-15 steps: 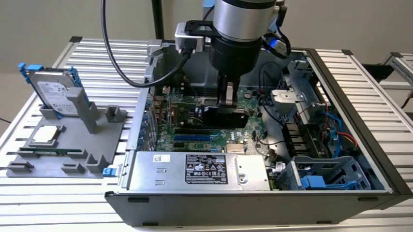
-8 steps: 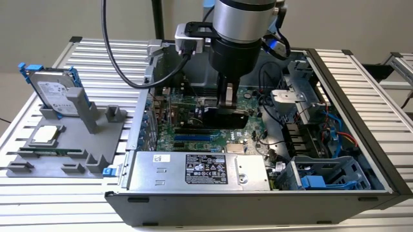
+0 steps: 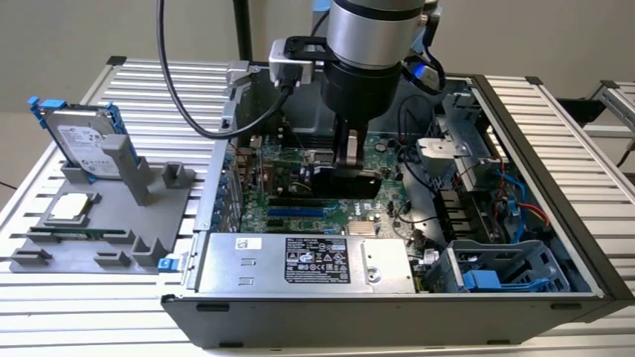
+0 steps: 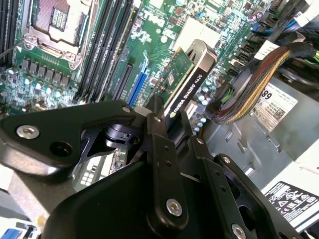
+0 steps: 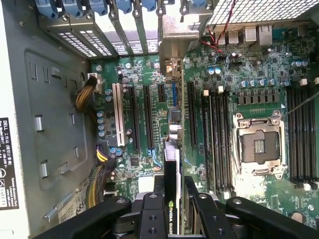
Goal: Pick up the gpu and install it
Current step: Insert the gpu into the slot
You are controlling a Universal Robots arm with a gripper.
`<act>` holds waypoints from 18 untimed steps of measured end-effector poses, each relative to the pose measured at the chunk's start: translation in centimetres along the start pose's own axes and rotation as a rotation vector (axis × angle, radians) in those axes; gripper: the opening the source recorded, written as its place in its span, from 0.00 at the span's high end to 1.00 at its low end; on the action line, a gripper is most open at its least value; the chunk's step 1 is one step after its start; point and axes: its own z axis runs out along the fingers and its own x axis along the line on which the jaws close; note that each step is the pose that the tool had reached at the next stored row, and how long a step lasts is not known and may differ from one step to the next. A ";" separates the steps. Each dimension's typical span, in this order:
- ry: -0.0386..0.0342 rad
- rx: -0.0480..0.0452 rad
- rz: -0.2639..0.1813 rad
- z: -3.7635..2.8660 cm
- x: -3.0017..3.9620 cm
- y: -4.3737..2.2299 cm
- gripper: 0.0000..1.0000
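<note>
Exterior view: the silver and black robot arm (image 3: 369, 52) reaches down into the open black computer case (image 3: 555, 223), which lies on a ribbed metal surface (image 3: 555, 97). Its black end effector (image 3: 344, 158) hangs just above the green motherboard (image 3: 297, 195), closed on the gpu (image 3: 349, 181), a thin green circuit card with a black cooler block. In the second wrist view the end effector (image 4: 172, 130) grips the gpu (image 4: 188, 82) by its upper edge, the card standing edge-down over the motherboard (image 4: 149, 30) near the blue slot (image 4: 135, 83). In the first wrist view the card (image 5: 172, 174) lines up with the row of long black slots (image 5: 148, 117), beside the empty silver processor socket (image 5: 259, 144). At the exterior view's left, a grey fixture tray (image 3: 109, 216) holds a silver hard drive in a blue frame (image 3: 85, 137).
</note>
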 end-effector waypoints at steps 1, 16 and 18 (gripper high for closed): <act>0.0000 0.0000 0.000 0.03 0.00 0.00 1.00; -0.0006 0.0002 -0.003 0.81 -0.12 0.19 1.00; -0.0009 0.0003 -0.003 0.98 -0.21 0.23 1.00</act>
